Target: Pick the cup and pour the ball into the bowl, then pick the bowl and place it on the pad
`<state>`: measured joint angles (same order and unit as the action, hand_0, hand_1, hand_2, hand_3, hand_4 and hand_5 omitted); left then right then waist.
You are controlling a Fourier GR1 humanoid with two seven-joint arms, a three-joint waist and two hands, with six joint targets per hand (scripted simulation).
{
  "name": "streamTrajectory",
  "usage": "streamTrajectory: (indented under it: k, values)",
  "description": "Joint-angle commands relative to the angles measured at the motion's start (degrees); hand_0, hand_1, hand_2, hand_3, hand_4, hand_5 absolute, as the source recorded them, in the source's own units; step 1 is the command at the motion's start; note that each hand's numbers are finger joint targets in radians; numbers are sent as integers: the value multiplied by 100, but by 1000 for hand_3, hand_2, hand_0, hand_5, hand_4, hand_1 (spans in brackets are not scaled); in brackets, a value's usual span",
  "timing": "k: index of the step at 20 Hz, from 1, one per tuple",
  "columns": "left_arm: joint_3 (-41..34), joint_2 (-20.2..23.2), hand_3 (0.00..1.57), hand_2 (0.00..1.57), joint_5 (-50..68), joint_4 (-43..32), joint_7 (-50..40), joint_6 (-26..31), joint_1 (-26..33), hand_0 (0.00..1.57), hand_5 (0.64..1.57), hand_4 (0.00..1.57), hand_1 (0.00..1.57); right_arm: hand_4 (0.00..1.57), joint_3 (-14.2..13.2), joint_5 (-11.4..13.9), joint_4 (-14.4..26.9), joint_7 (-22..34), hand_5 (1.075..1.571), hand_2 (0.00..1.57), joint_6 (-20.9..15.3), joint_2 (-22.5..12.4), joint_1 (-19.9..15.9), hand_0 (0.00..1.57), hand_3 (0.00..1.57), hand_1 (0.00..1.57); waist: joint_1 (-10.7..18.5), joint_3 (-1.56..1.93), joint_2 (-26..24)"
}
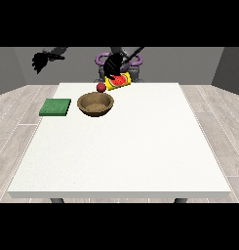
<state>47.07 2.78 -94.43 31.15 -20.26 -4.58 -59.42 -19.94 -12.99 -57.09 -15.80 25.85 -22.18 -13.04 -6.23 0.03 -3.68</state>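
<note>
A yellow cup point(117, 82) with a red and green picture is tipped on its side above the table's far edge. The hand at the view's right point(112, 64) is curled round it from above. A red ball point(100, 87) is just outside the cup's mouth, at the view's left of it, over the far rim of the brown bowl point(95, 104). The bowl stands upright on the table. A flat green pad point(55, 107) lies left of the bowl. The hand at the view's left point(41, 60) hangs raised beyond the table's far left corner, fingers spread, holding nothing.
The white table point(140, 146) stretches wide towards the camera and to the right of the bowl. The robot's body point(119, 61) stands behind the far edge. Grey plank floor surrounds the table.
</note>
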Motion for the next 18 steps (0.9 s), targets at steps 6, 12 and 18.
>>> streamTrajectory:
  k: [6, 12, 18]
  values:
    - [-2378, 160, 1571, 1571, 2109, 947, -329, -1336, 660, 1301, 1190, 1571, 1301, 0, -178, -152, -17, 235, 1568, 0, -95, -60, 233, 0, 0, 0, 496, -68, -72]
    - [-3793, -267, 0, 0, 4393, 1975, 198, -2511, 1537, 558, 1502, 891, 558, 364, -121, -122, -111, 244, 1568, 0, -427, 240, 69, 0, 0, 0, 765, -137, 451]
    - [-3999, -275, 0, 0, 7202, 3070, 1496, -2430, 2424, 0, 1556, 0, 0, 293, 139, 73, -353, 145, 1570, 0, -967, 780, -384, 0, 0, 0, 708, -102, 1089]
